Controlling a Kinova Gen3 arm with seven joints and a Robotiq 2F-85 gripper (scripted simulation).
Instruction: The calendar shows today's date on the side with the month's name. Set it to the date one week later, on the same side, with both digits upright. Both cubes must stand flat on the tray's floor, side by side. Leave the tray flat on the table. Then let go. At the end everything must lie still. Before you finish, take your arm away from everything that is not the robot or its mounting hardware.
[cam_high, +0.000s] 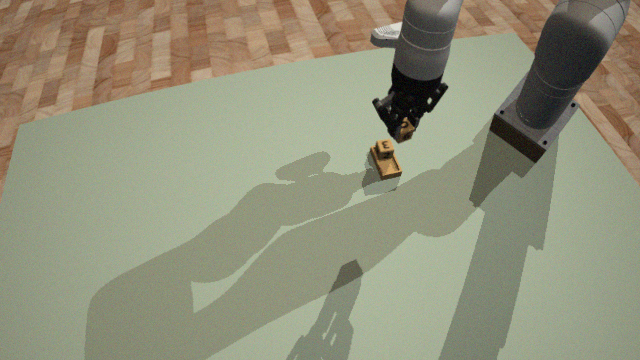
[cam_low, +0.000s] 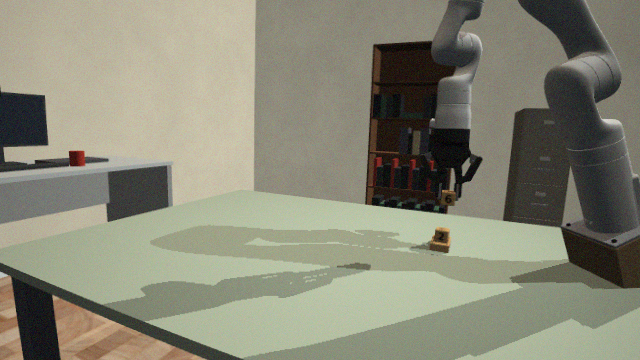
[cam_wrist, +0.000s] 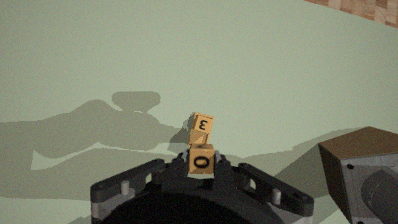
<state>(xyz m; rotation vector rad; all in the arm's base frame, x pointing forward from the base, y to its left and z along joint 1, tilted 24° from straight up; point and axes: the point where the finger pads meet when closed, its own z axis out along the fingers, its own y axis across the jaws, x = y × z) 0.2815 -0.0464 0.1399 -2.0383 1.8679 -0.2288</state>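
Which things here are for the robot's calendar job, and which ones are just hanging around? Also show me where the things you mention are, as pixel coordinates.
For the job:
- the gripper (cam_high: 402, 134) (cam_low: 450, 196) (cam_wrist: 201, 156)
- the cube held in it (cam_high: 406, 131) (cam_low: 448, 198) (cam_wrist: 202, 160)
- the cube in the tray (cam_high: 385, 147) (cam_low: 441, 235) (cam_wrist: 203, 123)
- the wooden tray (cam_high: 391, 175) (cam_low: 440, 247)

Just around:
- the red cup (cam_low: 77, 158)
- the dark screen (cam_low: 24, 119)
- the bookshelf (cam_low: 371, 125)
- the filing cabinet (cam_low: 537, 175)

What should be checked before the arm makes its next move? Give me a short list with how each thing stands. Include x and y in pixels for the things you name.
1. Tool (cam_high: 400, 132) (cam_low: 449, 196) (cam_wrist: 201, 156) gripping a cube (cam_high: 406, 131) (cam_low: 448, 198) (cam_wrist: 201, 160): ok.
2. Held cube up clear of the tray (cam_high: 391, 175) (cam_low: 440, 247) (cam_wrist: 199, 141): ok.
3. Other cube (cam_high: 385, 148) (cam_low: 441, 235) (cam_wrist: 203, 123) sitting in the tray: ok.
4. Space for a second cube beside it: ok.
5. Both cubes side by side in the tray: not ok, one is in the air.
6. Month's name on the tray's side: cannot tell.
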